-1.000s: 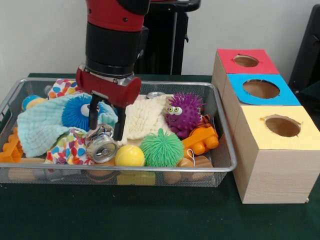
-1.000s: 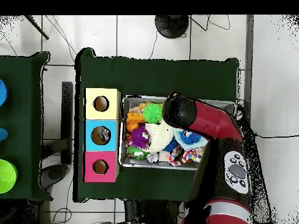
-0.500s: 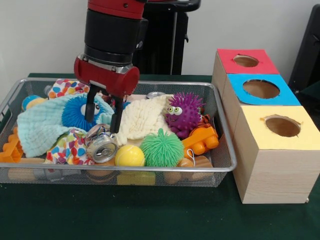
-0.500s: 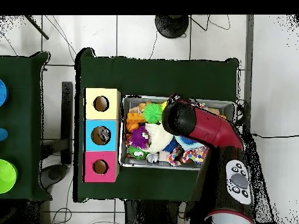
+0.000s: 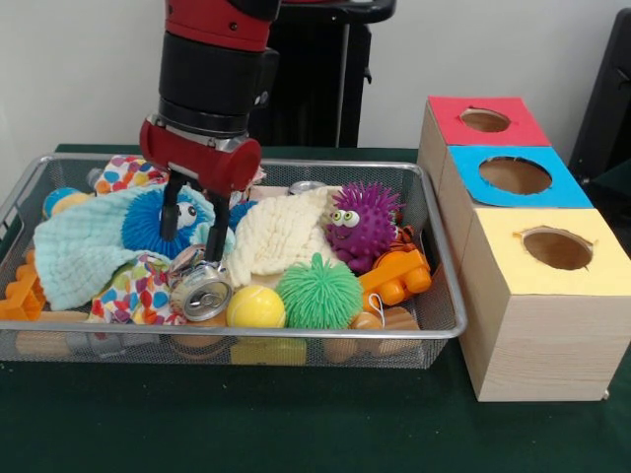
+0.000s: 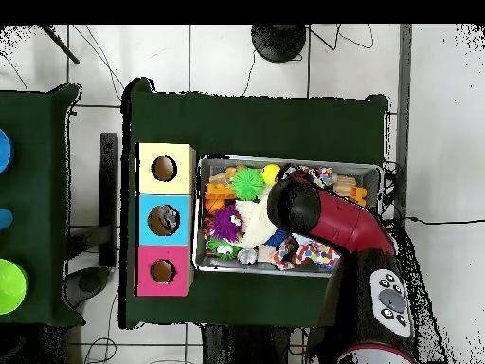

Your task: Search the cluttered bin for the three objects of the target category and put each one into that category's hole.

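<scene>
1. One dented can [image 5: 201, 290] lies just below my gripper [image 5: 189, 229], whose fingers hang spread and empty above it.
2. Judging the step: picking; next I should descend squarely around the can.
3. Beside the can, the yellow ball [image 5: 255, 306] crowds it; the wire basket [image 5: 446, 296] rim sits near, the blue-surround hole [image 5: 515, 175] well apart.

Even, bright indoor light; soft shadows under the wire bin [image 5: 434, 325]; faint glare on the can [image 5: 201, 293] at 8 o'clock.

Bin [image 5: 434, 325] crowded; holes [image 5: 515, 175] unobstructed.
</scene>
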{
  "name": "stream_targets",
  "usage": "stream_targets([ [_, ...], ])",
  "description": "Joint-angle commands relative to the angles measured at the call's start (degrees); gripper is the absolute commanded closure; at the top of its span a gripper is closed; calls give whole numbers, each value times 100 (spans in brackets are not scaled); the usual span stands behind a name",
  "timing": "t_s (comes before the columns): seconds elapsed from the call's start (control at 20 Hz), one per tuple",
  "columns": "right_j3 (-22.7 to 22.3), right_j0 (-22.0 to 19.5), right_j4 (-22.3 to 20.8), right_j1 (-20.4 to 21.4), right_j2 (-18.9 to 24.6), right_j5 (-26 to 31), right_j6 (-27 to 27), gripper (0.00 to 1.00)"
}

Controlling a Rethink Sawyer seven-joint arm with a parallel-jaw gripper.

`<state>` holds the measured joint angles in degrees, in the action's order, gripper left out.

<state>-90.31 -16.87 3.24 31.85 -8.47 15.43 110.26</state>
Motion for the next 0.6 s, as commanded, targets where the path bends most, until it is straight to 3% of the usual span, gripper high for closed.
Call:
stream_targets([
  [0.05,-672,-14,-302,-139,188,179,475,0],
  [0.6,-832,-1,-328,-42,170,443,327,0],
])
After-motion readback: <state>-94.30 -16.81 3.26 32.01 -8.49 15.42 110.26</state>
